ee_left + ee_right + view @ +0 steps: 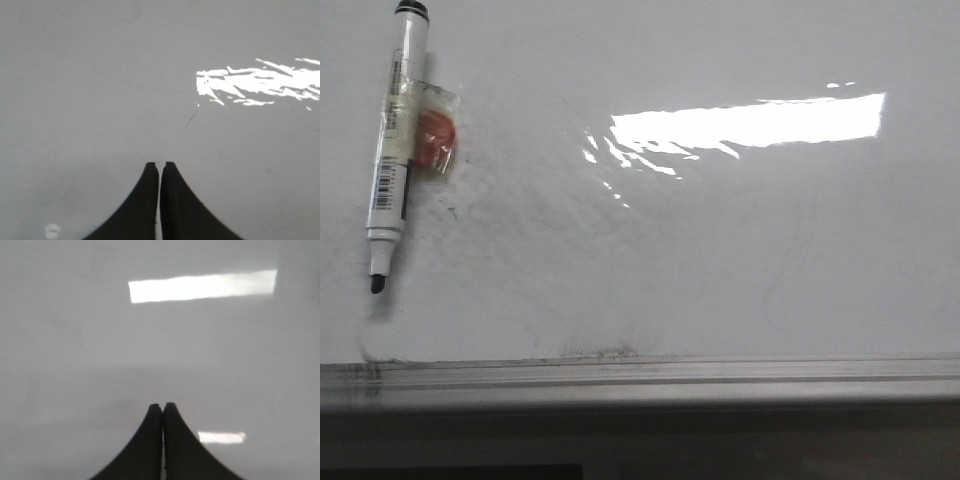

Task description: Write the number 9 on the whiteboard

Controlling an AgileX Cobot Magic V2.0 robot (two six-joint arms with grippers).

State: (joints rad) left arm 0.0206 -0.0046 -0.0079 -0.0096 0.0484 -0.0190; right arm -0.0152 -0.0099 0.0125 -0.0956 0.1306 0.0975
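Left gripper [159,165]: two matte black, smooth, curved, tapering fingers.
Right gripper [163,406]: same matte black curved fingers, unmarked.

A bright rectangular light reflection [750,120] from an overhead lamp lies on the glossy white surface, with ragged glare streaks [620,160] at its left end. In the right wrist view the same reflection [202,286] sits well ahead of the pincer tips. Below the grey metal rail [640,375], a dark band [640,445] runs along the near edge; its detail cannot be resolved.
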